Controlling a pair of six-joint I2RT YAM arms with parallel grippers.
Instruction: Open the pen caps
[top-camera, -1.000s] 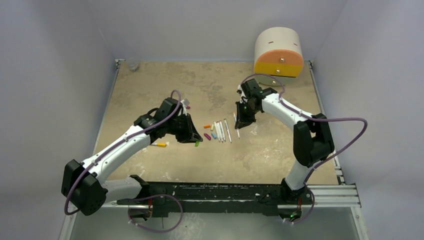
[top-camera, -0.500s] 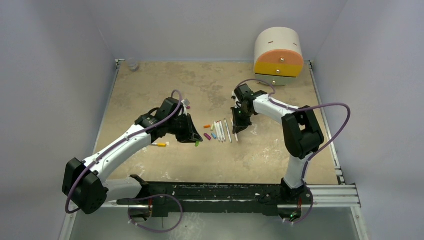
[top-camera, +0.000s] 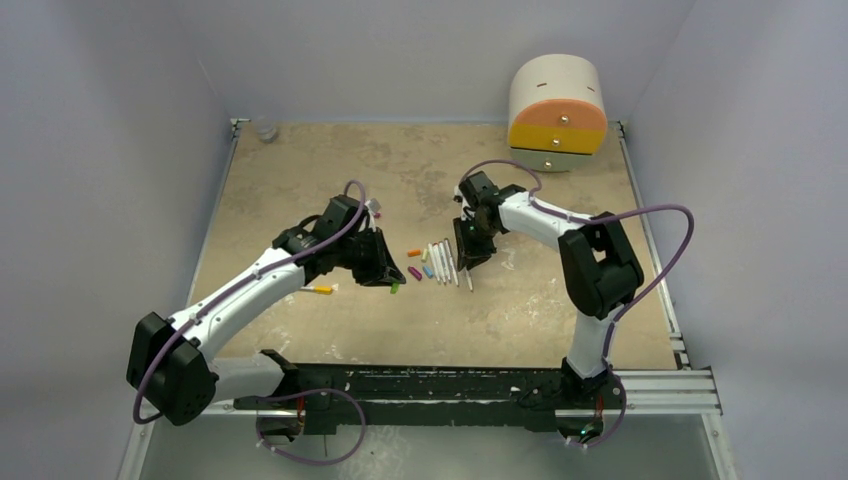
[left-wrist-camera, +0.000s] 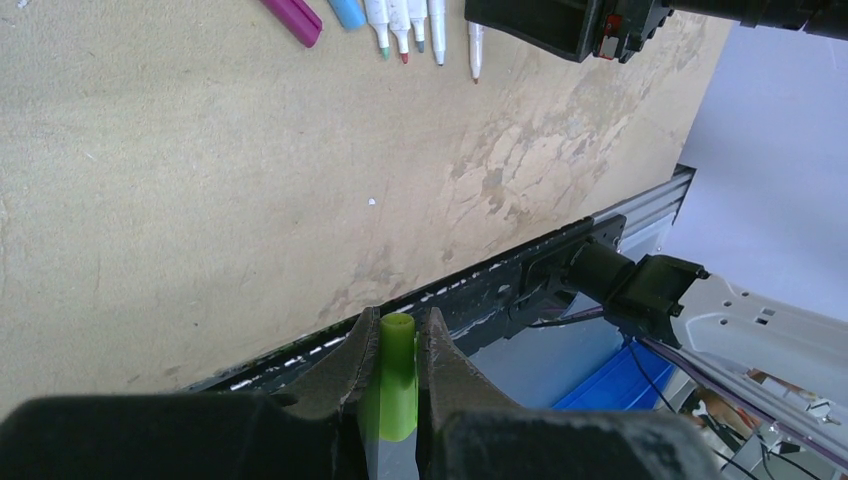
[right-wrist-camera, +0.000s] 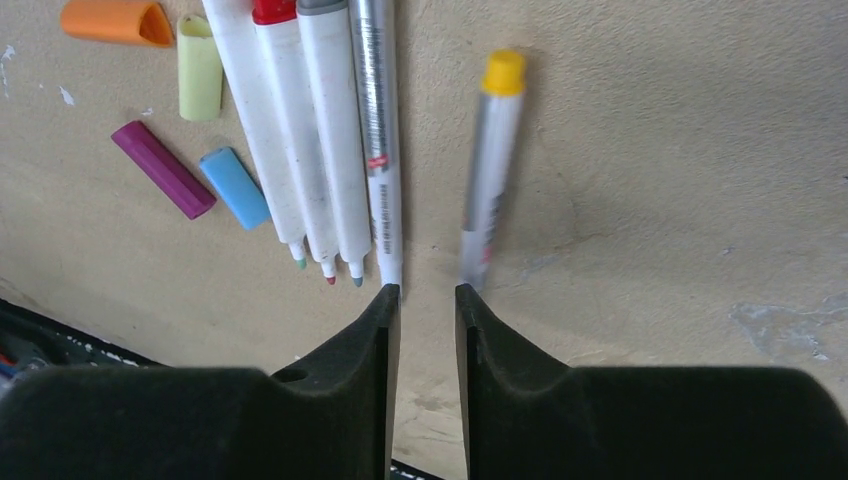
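Left gripper (left-wrist-camera: 398, 322): the fingers are clamped on a green cap (left-wrist-camera: 396, 385), which is held pointing out past the fingertips, above the near part of the table (left-wrist-camera: 200, 200). No barrel is seen in the cap, so the hold is judged to be a carry.
Right gripper (right-wrist-camera: 428, 300): the fingers are set slightly apart with nothing between them, and bare table is seen through the gap. The gripper is hung low over the table, just short of the pen tips.
Pen with yellow end (right-wrist-camera: 490, 170): laid flat and alone, just right of the row, its near end just beyond the right finger. It is blurred, so whether a cap is on it cannot be told.
Row of 4 pens (right-wrist-camera: 320, 140): laid side by side, bare tips pointed at the right gripper. All 4 are judged uncapped and grouped so that finished work is kept apart.
Loose caps: an orange cap (right-wrist-camera: 115, 22), a pale yellow cap (right-wrist-camera: 200, 68), a magenta cap (right-wrist-camera: 163, 170) and a blue cap (right-wrist-camera: 235, 187) are laid left of the row, near it.
Pen by left arm (top-camera: 250, 285): 1 stray pen (top-camera: 320, 289) with a yellow-orange end is laid well apart from the rest and is judged possibly capped.
Step in hand: by judgement, the green cap is to be set down with the 4 loose caps.
Risk: the round barrels could be rolled if the row is nudged by the right fingers.
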